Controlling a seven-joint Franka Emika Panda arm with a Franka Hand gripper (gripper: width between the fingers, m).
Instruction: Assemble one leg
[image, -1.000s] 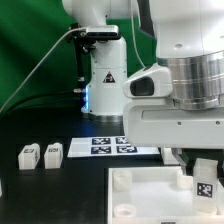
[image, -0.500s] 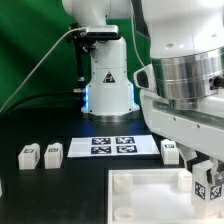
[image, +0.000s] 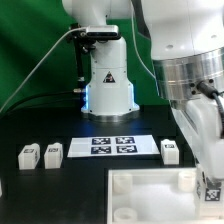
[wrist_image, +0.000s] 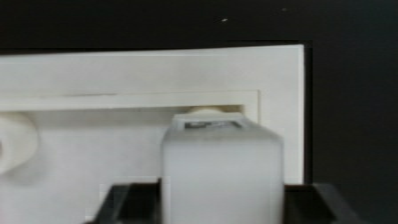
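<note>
My gripper (image: 210, 192) is shut on a white leg (image: 211, 186) whose marker tag faces the camera, at the exterior view's lower right, over the right side of the large white tray-like piece (image: 150, 192). In the wrist view the held leg (wrist_image: 222, 160) stands upright between the dark fingers (wrist_image: 134, 203) of the gripper (wrist_image: 222, 205). Its far end is at a corner socket (wrist_image: 210, 113) of the tray-like piece (wrist_image: 143, 85). Three more legs lie on the black table: two on the left (image: 29, 155) (image: 53, 152) and one on the right (image: 170, 151).
The marker board (image: 112, 146) lies behind the tray-like piece, in front of the arm's white base (image: 107, 80). A second round socket (wrist_image: 11, 140) shows at the wrist view's edge. The arm's bulky links fill the exterior view's right.
The arm has turned the gripper in place at the exterior view's lower right, turning the held leg with it. The leg on the table at the right has come fully into view.
</note>
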